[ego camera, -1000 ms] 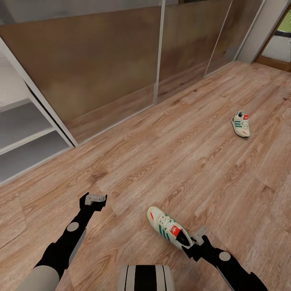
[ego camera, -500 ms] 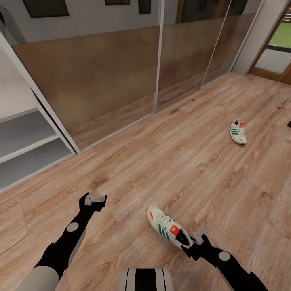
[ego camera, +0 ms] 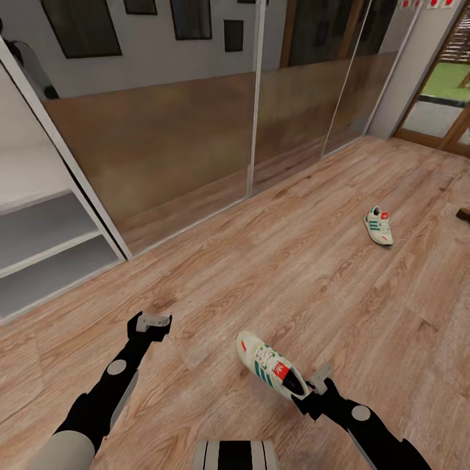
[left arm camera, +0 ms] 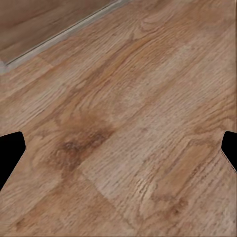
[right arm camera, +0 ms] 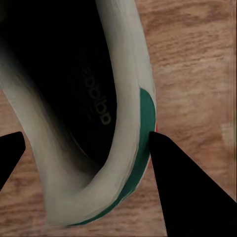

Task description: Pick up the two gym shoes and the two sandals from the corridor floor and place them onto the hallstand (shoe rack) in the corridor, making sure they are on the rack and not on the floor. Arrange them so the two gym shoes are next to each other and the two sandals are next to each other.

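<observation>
1. At your right tool (ego camera: 312,390): near shoe (ego camera: 271,373) gripped by its heel, above the floor (ego camera: 313,281).
2. Far right: second shoe (ego camera: 378,225) lies on planks.
3. Your left tool (ego camera: 151,322): wide, empty.

view: head camera tilted up, more wall and picture frames (ego camera: 192,18) showing
far shoe (ego camera: 378,225): sits lower and smaller in frame, camera shift only
right edge: dark object (ego camera: 464,213) now visible
</observation>
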Tool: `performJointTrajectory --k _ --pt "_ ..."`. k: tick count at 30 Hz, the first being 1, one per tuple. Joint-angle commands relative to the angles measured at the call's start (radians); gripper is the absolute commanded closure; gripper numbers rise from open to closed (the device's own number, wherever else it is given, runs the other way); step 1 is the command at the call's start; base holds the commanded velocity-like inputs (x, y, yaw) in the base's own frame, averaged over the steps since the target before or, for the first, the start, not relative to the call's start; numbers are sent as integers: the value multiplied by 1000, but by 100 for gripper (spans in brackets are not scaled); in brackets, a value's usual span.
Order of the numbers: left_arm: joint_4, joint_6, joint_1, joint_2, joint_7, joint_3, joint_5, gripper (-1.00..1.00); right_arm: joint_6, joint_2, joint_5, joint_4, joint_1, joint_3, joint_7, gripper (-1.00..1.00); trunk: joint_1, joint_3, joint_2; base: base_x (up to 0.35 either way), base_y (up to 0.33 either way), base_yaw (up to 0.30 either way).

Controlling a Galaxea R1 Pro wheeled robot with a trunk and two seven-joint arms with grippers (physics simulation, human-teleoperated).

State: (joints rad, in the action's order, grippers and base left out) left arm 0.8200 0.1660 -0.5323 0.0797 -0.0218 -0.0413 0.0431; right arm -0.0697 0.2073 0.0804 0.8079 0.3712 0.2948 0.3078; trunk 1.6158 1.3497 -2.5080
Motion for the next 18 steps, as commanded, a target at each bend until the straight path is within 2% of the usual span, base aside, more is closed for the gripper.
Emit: performJointTrajectory --k 1,6,9,10,14,18 --pt "1 3 0 0 -1 -1 4 -100 -5 1 7 2 0 1 0 100 -1 -5 0 0 0 0" --pt "6 3 0 0 -1 -2 3 -100 13 2 5 2 0 -9 -13 100 -3 -32 1 0 0 -26" --pt "4 0 3 3 -1 -2 7 -100 38 2 3 3 0 -74 -14 100 -4 -48 2 0 0 -58" --pt "3 -9 21 11 -1 -1 7 -100 43 2 3 9 0 -105 -14 100 -5 -54 2 0 0 -61" --pt "4 -17 47 22 -1 -2 7 -100 45 4 4 43 -1 -144 -15 100 -6 -75 3 0 0 -62" --pt "4 -17 89 25 -1 1 5 -100 45 5 4 52 -2 -213 -15 100 -8 -97 4 0 0 -62"
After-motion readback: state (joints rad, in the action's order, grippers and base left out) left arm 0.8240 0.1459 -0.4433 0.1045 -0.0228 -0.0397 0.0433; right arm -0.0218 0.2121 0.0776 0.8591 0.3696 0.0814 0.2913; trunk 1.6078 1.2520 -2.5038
